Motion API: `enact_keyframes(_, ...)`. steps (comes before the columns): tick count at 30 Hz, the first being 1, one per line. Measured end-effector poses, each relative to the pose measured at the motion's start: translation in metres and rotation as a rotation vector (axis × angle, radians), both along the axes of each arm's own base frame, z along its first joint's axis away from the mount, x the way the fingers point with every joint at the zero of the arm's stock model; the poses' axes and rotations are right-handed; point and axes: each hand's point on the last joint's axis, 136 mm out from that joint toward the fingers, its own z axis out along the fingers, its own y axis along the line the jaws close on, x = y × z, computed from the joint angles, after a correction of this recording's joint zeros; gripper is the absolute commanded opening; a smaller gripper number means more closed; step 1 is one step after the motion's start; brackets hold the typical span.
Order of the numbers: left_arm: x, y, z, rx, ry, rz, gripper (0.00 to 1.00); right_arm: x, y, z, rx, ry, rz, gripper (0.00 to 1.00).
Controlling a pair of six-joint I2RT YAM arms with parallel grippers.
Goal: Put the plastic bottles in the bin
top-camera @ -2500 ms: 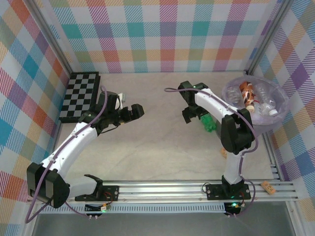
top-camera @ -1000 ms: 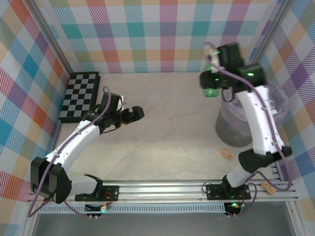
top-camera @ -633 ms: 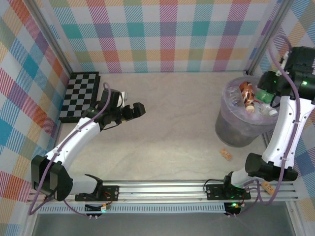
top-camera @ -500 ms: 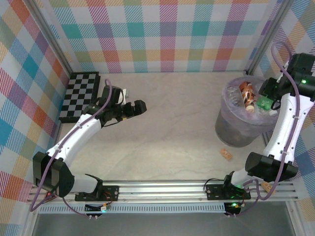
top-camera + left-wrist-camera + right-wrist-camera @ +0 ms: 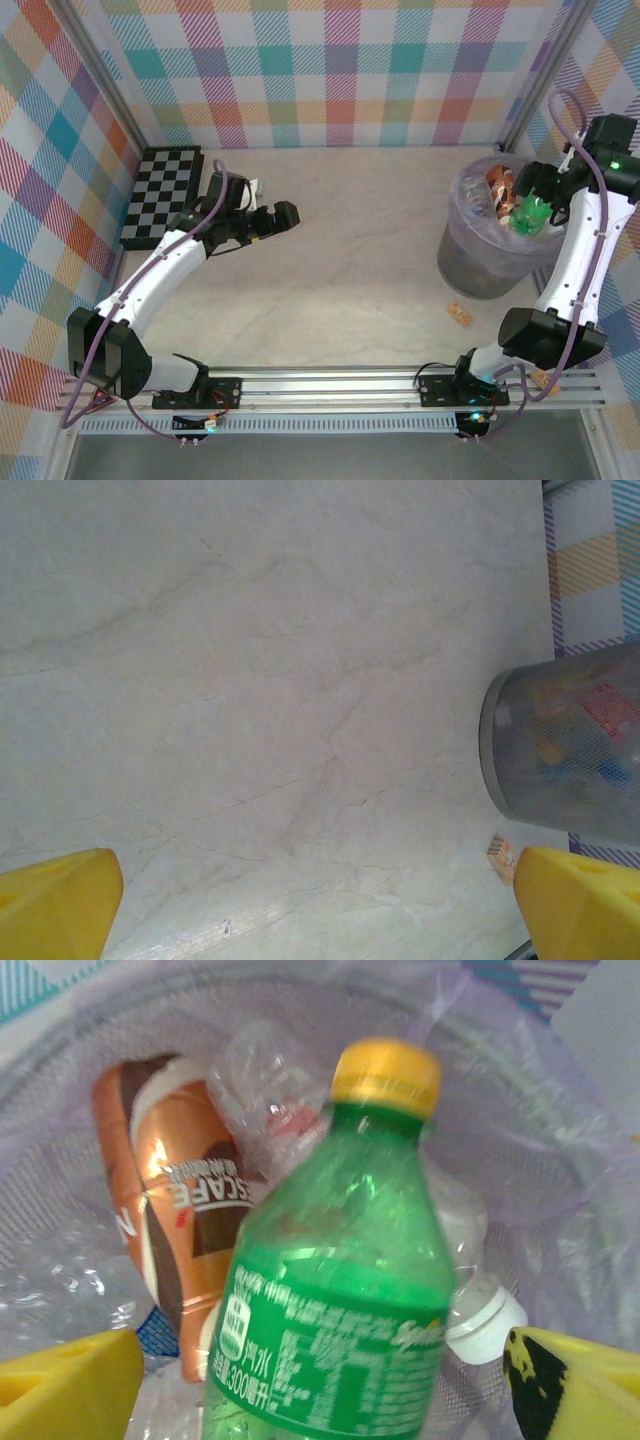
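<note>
Far left of the bin (image 5: 470,262), a chessboard (image 5: 163,195) is lying flat against the wall. Between it and the bin, the left gripper (image 5: 285,216) is hovering over bare table, its yellow fingers spread wide and gripping nothing. A small tan piece (image 5: 459,314) is lying just in front of the bin's base. At the bin's mouth, the green bottle (image 5: 340,1320) with its yellow cap is sitting between the fingers of the right gripper (image 5: 320,1385), which are spread, with a gap showing on either side. Beneath it in the bin, a brown-orange bottle (image 5: 165,1230) and a clear bottle (image 5: 485,1320) with a white cap are lying on the pale purple bag. The table (image 5: 340,270) is showing a pale marbled surface, and plaid walls (image 5: 330,70) are enclosing it behind and beside the bin.
</note>
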Motion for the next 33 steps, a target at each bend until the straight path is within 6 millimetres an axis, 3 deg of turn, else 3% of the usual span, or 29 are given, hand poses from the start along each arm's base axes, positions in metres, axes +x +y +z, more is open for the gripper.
enact_keyframes(4,0.0,0.0,0.0,0.0,0.0,0.001,1.0,0.001,0.0,0.029,-0.031,-0.08,-0.002,0.82)
enact_keyframes(6,0.0,0.0,0.0,-0.001,-0.001,0.001,1.0,0.002,0.001,0.033,-0.028,-0.091,0.003,0.78)
enact_keyframes(10,0.001,0.0,-0.001,-0.002,-0.003,0.001,1.0,0.013,0.0,0.018,0.004,-0.053,0.014,0.68)
enact_keyframes(16,0.007,-0.003,-0.005,-0.008,-0.005,0.0,1.0,0.016,0.0,-0.034,0.052,0.075,0.023,0.6)
enact_keyframes(22,0.011,-0.008,-0.02,-0.007,0.031,-0.011,1.0,0.016,0.004,-0.035,0.048,0.02,0.035,0.58)
enact_keyframes(27,0.011,-0.009,-0.021,-0.011,0.032,-0.015,1.0,0.019,0.008,-0.039,0.045,-0.009,0.05,0.58)
enact_keyframes(33,0.012,-0.009,-0.02,-0.013,0.032,-0.013,1.0,0.036,0.031,-0.044,0.056,-0.049,0.13,0.58)
